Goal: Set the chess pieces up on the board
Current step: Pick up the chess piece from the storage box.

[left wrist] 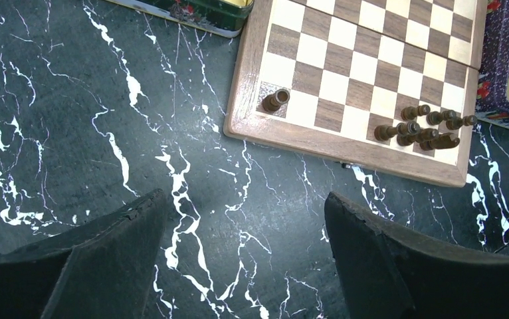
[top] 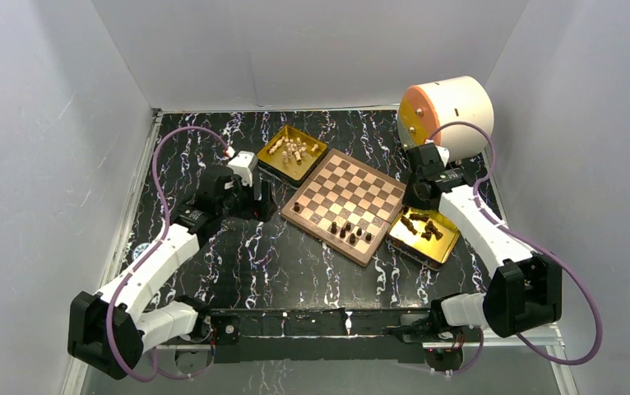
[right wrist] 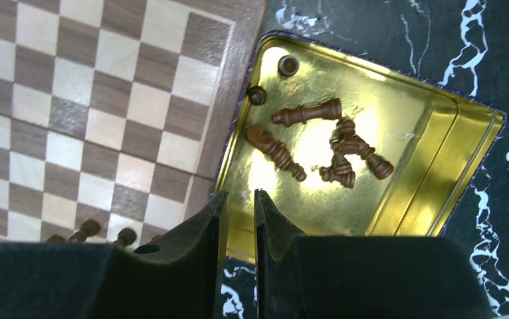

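The board point(top: 353, 193) lies tilted in the middle of the table. Several dark brown chess pieces point(top: 349, 232) stand along its near edge, and one point(top: 297, 207) stands on its left corner. The left wrist view shows that corner piece point(left wrist: 275, 101) and the row point(left wrist: 424, 127). Cream pieces point(top: 291, 150) lie in the far-left gold tray. More dark pieces point(right wrist: 305, 113) lie in the right gold tray point(right wrist: 438, 166). My left gripper point(left wrist: 245, 206) is open and empty over bare table left of the board. My right gripper point(right wrist: 240, 196) is shut but for a thin gap, empty, above the right tray's edge by the board.
A large orange and white cylinder point(top: 447, 111) stands at the back right behind my right arm. The far-left gold tray point(top: 316, 158) touches the board's far-left edge. The right tray point(top: 447, 243) sits against the board's right edge. White walls enclose the black marbled table point(top: 213, 271).
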